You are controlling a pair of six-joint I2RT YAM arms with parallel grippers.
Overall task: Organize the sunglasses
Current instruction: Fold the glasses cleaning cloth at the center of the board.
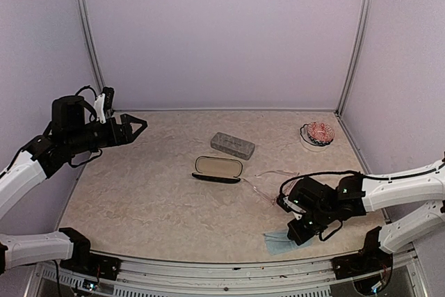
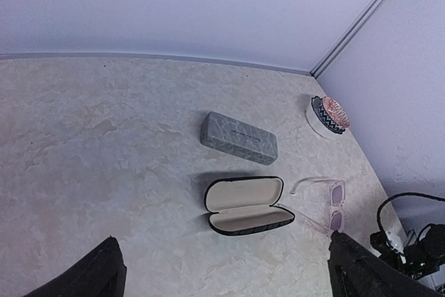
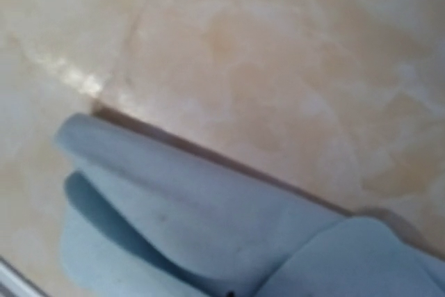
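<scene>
**Pink pair loose, case open and waiting**

The clear pinkish sunglasses (image 2: 325,206) lie arms unfolded on the worktop (image 1: 153,193) toward its right edge, just beside the open black case (image 2: 245,204), and nothing grips them. No dark pair shows. The grey case (image 2: 239,138) sits shut nearer the far edge. The right end effector (image 1: 300,225) is low over a blue cloth (image 3: 208,227) by the near-right corner, and its jaws are shut. The left end effector (image 1: 135,127) hovers by the left edge, spread and empty. The casing looks not yet done.
</scene>
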